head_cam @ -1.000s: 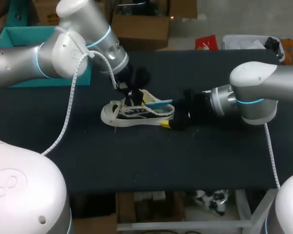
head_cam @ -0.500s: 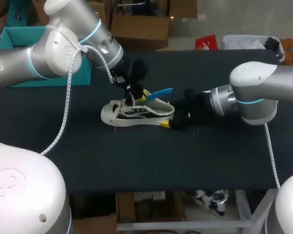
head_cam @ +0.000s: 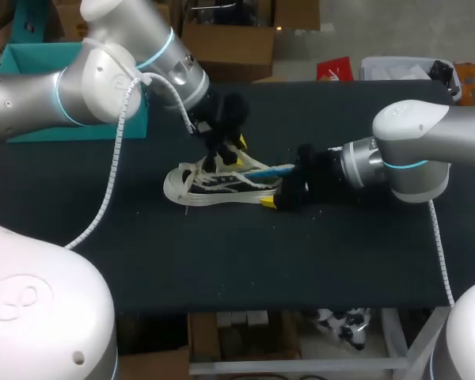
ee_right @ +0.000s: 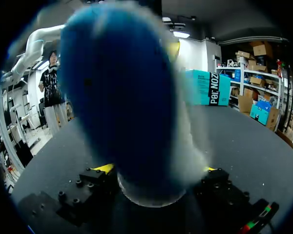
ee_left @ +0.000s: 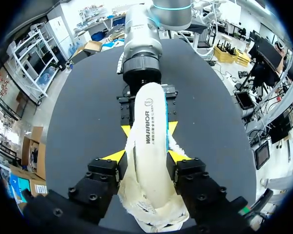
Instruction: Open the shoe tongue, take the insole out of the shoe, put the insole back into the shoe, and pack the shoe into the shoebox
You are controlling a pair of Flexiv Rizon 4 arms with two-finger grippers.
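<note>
The shoe (head_cam: 214,184) stands on its sole mid-table, toe to nine o'clock and heel to three, with the insole (head_cam: 275,169) slanting out of its opening toward three o'clock. The left gripper (ee_left: 145,156) is opening around the insole and the right gripper (ee_right: 157,169) pinches the heel. The teal shoebox (head_cam: 28,63) sits at ten o'clock.

The blurred insole (ee_right: 119,97) (blue underside) hides nearly everything ahead of the right tool (ee_right: 156,170).
</note>
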